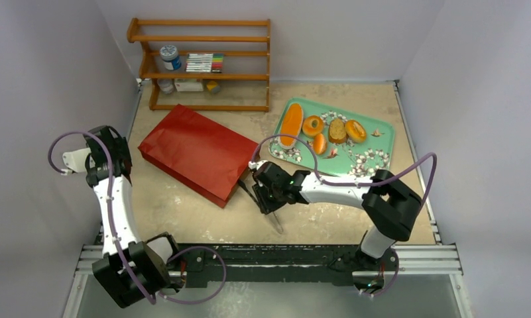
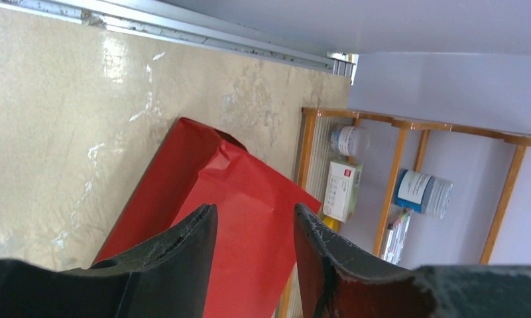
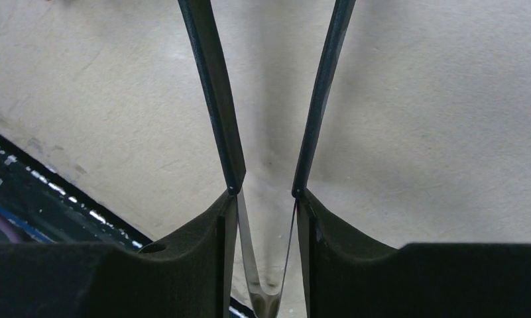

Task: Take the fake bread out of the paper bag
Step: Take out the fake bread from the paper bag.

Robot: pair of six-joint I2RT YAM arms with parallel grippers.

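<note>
At the near middle of the table (image 1: 329,215), the right gripper (image 3: 266,199) is clamped on a pair of tongs (image 3: 216,99). It squeezes them around the middle, where the black arms meet the springy metal, so the two long black arms stick out ahead like an extension of the claw. Those arms stand apart with nothing between them, only bare tabletop below. It makes sense: the tongs give reach into a bag too narrow for the gripper itself.

Their tips sit just beside the near-right end of the paper bag (image 1: 196,152), which lies flat on its side, red face up. That end looks like the mouth, though from above I can't be sure, and I can't see inside.

And the fake bread (image 1: 291,123)? Five pieces lie on the flowered green tray (image 1: 378,149) at the back right: the long loaf, the buns, the tan slice, all well apart from the bag. The bag looks slack and flat, so my guess is the job is done or nearly so.

Over on the left, the left gripper (image 2: 254,212) hangs with its fingers parted and empty. It looks down over the bag's left end, handy for pinning the paper if the tongs go in. The wooden rack (image 1: 206,63) at the back is out of play.
</note>
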